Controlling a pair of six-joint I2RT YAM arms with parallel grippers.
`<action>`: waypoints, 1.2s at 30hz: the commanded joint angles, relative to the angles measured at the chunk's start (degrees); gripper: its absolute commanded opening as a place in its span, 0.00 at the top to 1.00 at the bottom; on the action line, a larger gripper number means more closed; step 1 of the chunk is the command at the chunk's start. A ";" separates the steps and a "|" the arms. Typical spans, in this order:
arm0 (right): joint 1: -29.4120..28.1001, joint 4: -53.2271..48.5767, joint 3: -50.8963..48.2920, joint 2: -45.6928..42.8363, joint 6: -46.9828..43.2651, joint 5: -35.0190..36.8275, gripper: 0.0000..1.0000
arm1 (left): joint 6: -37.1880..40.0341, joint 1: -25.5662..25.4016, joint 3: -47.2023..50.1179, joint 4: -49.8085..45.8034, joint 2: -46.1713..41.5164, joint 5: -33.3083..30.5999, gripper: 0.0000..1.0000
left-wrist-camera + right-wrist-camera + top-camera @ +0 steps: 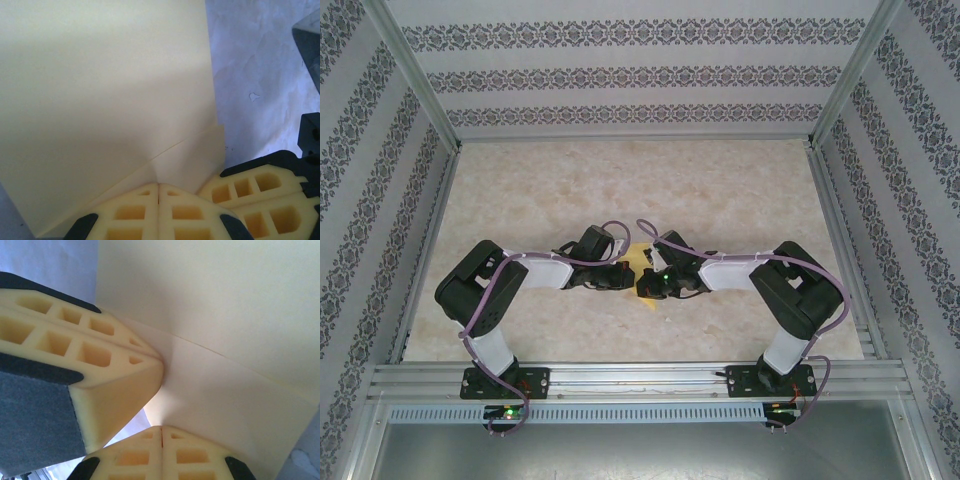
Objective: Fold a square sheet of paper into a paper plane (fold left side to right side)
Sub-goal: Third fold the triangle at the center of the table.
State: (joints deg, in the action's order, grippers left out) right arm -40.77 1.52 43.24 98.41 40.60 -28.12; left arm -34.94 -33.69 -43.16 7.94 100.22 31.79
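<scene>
Where both arms meet, top view: left gripper (613,278) and right gripper (645,283) sit tip to tip on the yellow paper sheet (640,256), which peeks out at 12 o'clock.
Left wrist: fingers closed tight, holding nothing, tips on a diagonal crease, likely flattening it.
Right wrist: the same, with the left gripper at 9 o'clock.

The square sheet of paper (100,90) is matt and smooth; the left gripper (158,187) has cream moulded-plastic fingers (130,215); the table (620,180) looks smooth, marbled.
</scene>
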 commanded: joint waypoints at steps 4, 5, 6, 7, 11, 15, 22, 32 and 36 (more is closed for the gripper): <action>-1.63 -1.87 -1.90 -1.39 0.18 1.14 1.00 | -0.39 -0.54 0.93 -6.99 2.08 -6.58 1.00; -1.65 -1.96 -2.14 -1.67 0.18 1.05 1.00 | -0.45 -0.44 0.94 -7.01 2.20 -6.69 1.00; -1.76 -2.13 -2.48 -2.03 0.18 1.00 1.00 | -0.57 -0.41 0.95 -7.10 2.34 -6.76 1.00; -1.85 -2.22 -2.76 -2.46 0.18 0.96 1.00 | -0.65 -0.34 0.93 -7.16 2.47 -6.91 1.00; -2.30 -2.22 -4.31 -3.80 0.70 1.27 1.00 | -1.09 0.02 1.19 -7.13 2.61 -7.18 1.00; -2.38 -2.22 -6.00 -5.01 1.06 1.97 1.00 | -1.10 0.03 1.16 -7.31 2.60 -7.20 1.00; -2.23 -2.18 -8.28 -6.45 1.76 2.63 1.00 | -0.66 0.12 0.84 -8.03 2.61 -7.45 1.00; -1.86 -1.70 -12.58 -9.17 2.89 2.98 1.00 | -0.39 0.12 0.23 -8.73 2.69 -7.64 1.00; -1.89 -1.75 -14.40 -10.62 3.32 2.90 1.00 | -0.42 0.12 -0.02 -8.91 2.87 -7.63 1.00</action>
State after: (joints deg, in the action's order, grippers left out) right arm -42.52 4.93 31.51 88.42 43.22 -26.35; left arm -35.59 -33.69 -44.03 6.33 100.29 31.03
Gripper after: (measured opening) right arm 0.050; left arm 0.044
